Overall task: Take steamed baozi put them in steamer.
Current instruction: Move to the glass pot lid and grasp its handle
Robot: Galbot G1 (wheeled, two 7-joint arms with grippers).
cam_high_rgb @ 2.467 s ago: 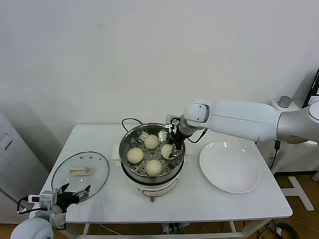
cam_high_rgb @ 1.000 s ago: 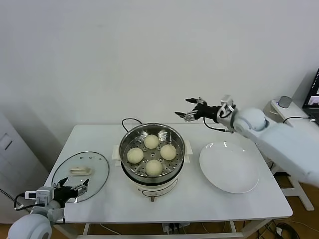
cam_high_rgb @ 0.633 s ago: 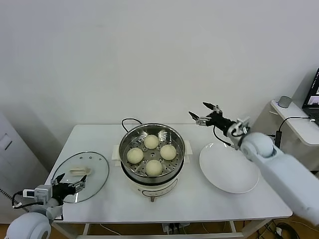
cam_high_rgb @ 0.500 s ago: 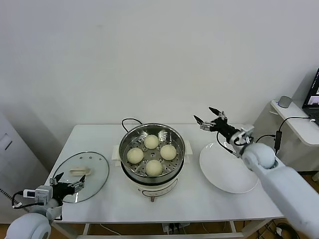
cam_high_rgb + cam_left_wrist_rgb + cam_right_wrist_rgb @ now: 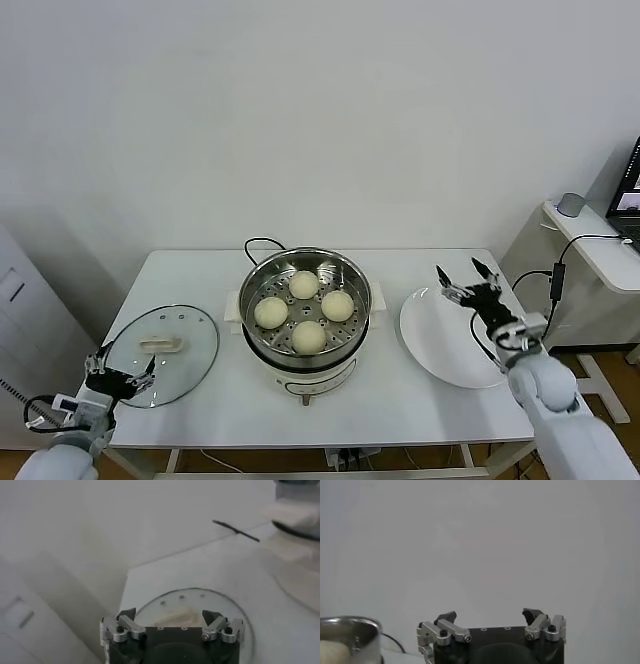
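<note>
All four steamed baozi (image 5: pixel 304 308) sit on the perforated tray inside the steamer (image 5: pixel 305 310), so the job looks done. The right pincer (image 5: pixel 469 281) hangs spread and empty right of the steamer, above the bare plate (image 5: pixel 445 350). The left pincer (image 5: pixel 118 373), also spread, waits by the glass lid (image 5: pixel 165 352).

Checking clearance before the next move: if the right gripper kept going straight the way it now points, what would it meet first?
Probably nothing close. The right gripper, open and empty, is raised above the white plate and points up toward the bare wall. Depth is unclear.
</note>
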